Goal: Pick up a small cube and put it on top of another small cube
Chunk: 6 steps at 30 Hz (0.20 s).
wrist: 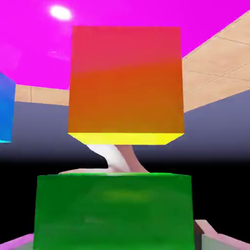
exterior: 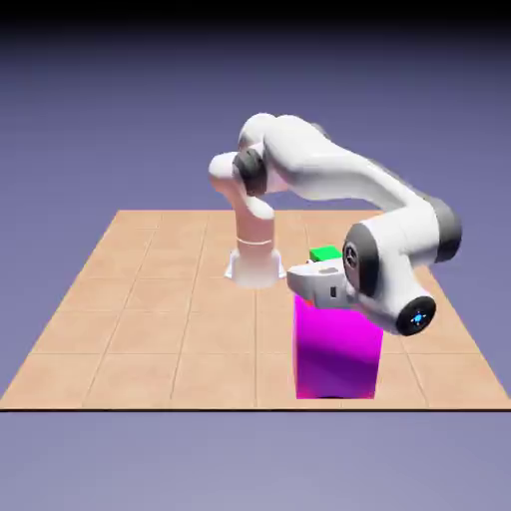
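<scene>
1. The tabletop (exterior: 140,299) is a flat surface of pale, peach-brown square tiles with thin darker seams, matte and evenly lit, set against a plain blue-violet backdrop.
2. The white arm (exterior: 329,170) is smooth and glossy, made of rounded tube-like links with dark grey bands at the joints; its wrist housing is a fat cylinder with a small blue light at its end cap.
3. The tall magenta block (exterior: 337,351) is a sharp-edged box with flat, saturated faces, standing upright on the tabletop near its front edge, directly under the hand.
4. The small bright green cube (exterior: 323,255) appears in the exterior view only as a thin green sliver just behind the gripper (exterior: 317,284), above the magenta block's top. In the hand view it (wrist: 114,210) fills the lower middle as a crisp-cornered, slightly mottled green face.
5. The jaws are hidden by the green cube in the hand view and by the wrist in the exterior view; I cannot tell whether they pinch the cube or stand spread.
6. Beyond the green cube, the hand view shows a cube with a red-orange side and a yellow face (wrist: 126,83), flat-shaded with clean straight edges, seen against a glossy magenta surface (wrist: 34,53) carrying a bright white highlight.
7. A blue-sided cube with a cyan edge (wrist: 6,110) is cut off at the hand view's left edge.
</scene>
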Motion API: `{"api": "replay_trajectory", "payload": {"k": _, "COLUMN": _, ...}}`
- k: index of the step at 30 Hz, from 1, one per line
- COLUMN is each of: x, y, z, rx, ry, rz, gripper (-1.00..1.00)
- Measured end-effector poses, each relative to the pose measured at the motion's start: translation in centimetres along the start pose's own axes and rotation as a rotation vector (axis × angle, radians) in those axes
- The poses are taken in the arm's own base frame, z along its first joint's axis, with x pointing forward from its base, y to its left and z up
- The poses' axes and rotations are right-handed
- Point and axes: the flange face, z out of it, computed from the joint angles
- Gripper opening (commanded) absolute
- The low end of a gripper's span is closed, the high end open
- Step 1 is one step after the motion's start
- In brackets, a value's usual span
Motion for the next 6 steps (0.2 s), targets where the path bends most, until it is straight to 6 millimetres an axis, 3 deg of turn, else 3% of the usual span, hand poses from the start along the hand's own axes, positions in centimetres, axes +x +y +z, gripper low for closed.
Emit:
{"api": "replay_trajectory", "payload": {"k": 5, "x": 0.4, "y": -0.5, "z": 2.2, "rx": 0.002, "ry": -0.005, "rz": 0.004, "gripper": -1.0}}
{"api": "replay_trajectory", "payload": {"k": 6, "x": 0.5, "y": -0.5, "z": 2.5, "rx": 0.002, "ry": -0.006, "rz": 0.004, "gripper": 1.0}}
